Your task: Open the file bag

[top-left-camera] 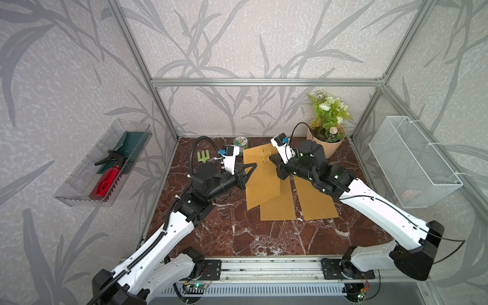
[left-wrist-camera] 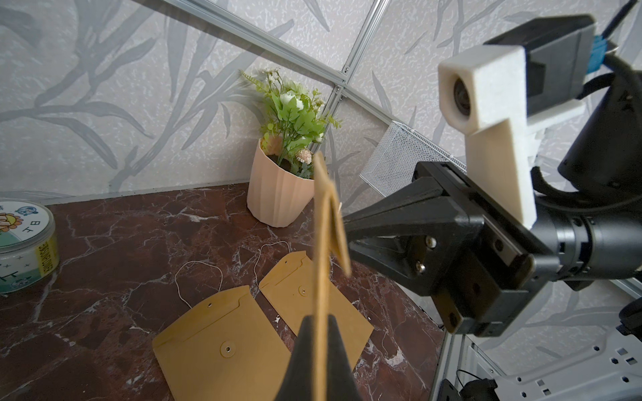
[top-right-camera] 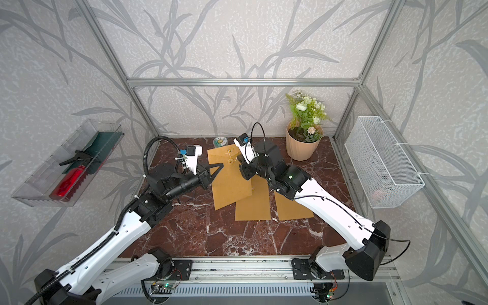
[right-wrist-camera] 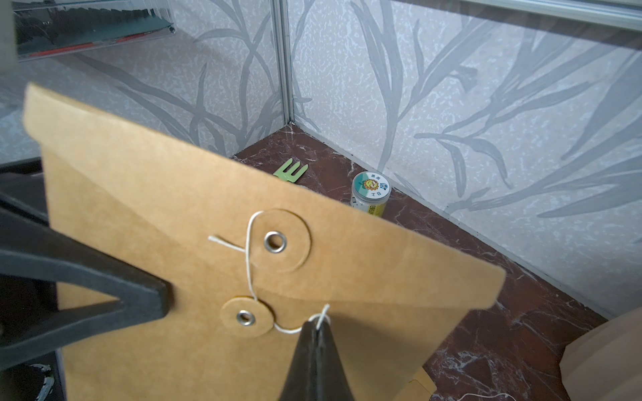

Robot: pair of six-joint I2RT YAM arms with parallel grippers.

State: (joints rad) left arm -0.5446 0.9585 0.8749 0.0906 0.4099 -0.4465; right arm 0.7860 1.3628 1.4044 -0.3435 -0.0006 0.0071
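A brown kraft file bag (top-left-camera: 260, 182) (top-right-camera: 229, 184) is held up off the marble table, flap still lying flat. My left gripper (top-left-camera: 253, 165) (left-wrist-camera: 321, 317) is shut on the bag's side edge, which shows edge-on (left-wrist-camera: 323, 243) in the left wrist view. In the right wrist view the bag's face (right-wrist-camera: 173, 215) fills the frame, with two round discs and a white string (right-wrist-camera: 248, 264) running from the upper disc round the lower one. My right gripper (right-wrist-camera: 317, 323) (top-left-camera: 272, 158) is shut on the string's free end, just beside the lower disc.
Two more brown file bags (top-left-camera: 277, 208) (top-left-camera: 317, 203) lie flat on the table under my arms. A pink flowerpot (top-left-camera: 326, 142), a round tin (top-left-camera: 240, 142) and a green fork (top-left-camera: 203, 157) stand along the back. A wire basket (top-left-camera: 412, 161) and a clear tray (top-left-camera: 87, 190) hang on the side walls.
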